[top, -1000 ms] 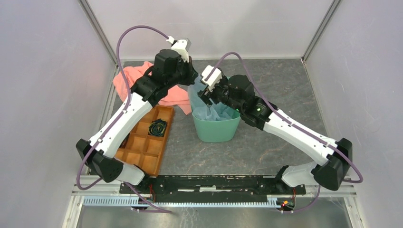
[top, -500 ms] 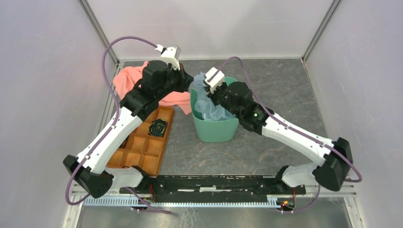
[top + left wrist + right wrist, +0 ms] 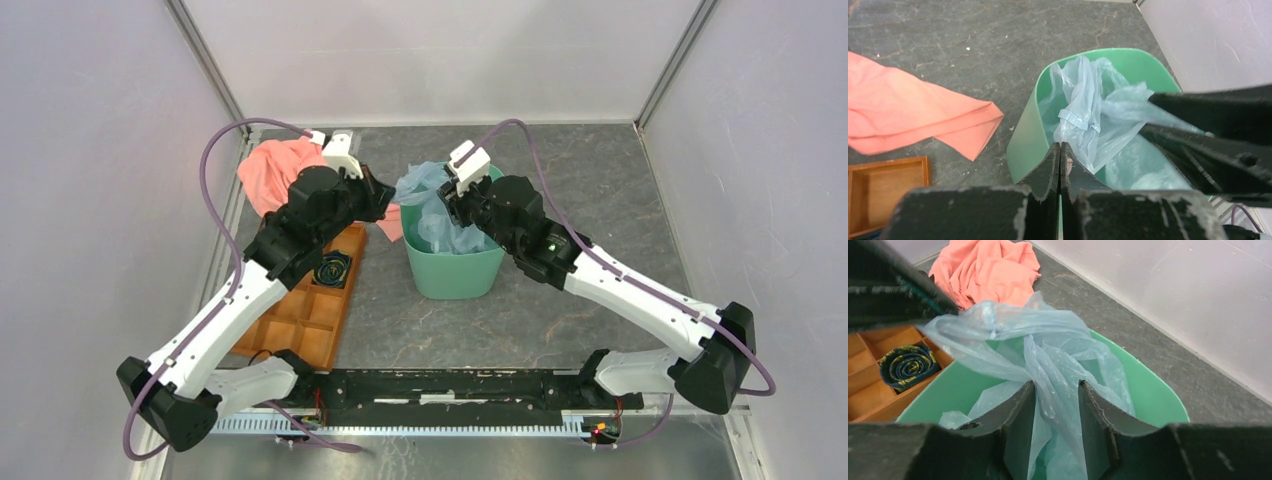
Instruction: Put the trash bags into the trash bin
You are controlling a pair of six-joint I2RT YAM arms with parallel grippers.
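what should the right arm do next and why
Probably lower the right gripper straight down into the bin: its open fingers straddle the bag, which bunches above the rim, one corner stretched toward the left gripper.

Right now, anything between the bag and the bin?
Nothing visible. The trash bag already hangs partly inside the trash bin, its top pinched by the left gripper and threaded through the right gripper.
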